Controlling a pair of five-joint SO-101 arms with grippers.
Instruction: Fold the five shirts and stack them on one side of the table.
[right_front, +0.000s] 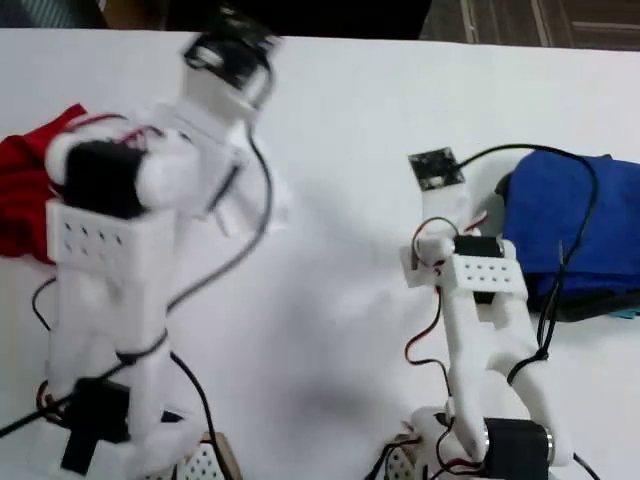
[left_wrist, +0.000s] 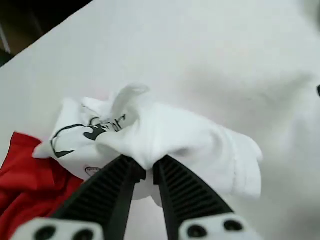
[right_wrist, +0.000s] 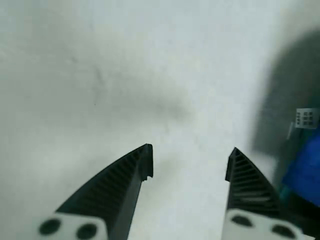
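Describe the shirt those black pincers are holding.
Start at the white table, on the side with the red shirt. Next to it is a crumpled white shirt, pinched by the left gripper; its black print sets it apart.

A white table (right_front: 330, 330) stretched under everything; beyond its far edge lay a dark floor (right_front: 520, 20) with greyish striped tiles.

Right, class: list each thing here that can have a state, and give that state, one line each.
left gripper: shut on the white shirt.
white shirt: bunched up, unfolded, pinched at one fold.
red shirt: crumpled, unfolded.
blue shirt: lying flat, apparently folded.
right gripper: open, empty, over bare table.
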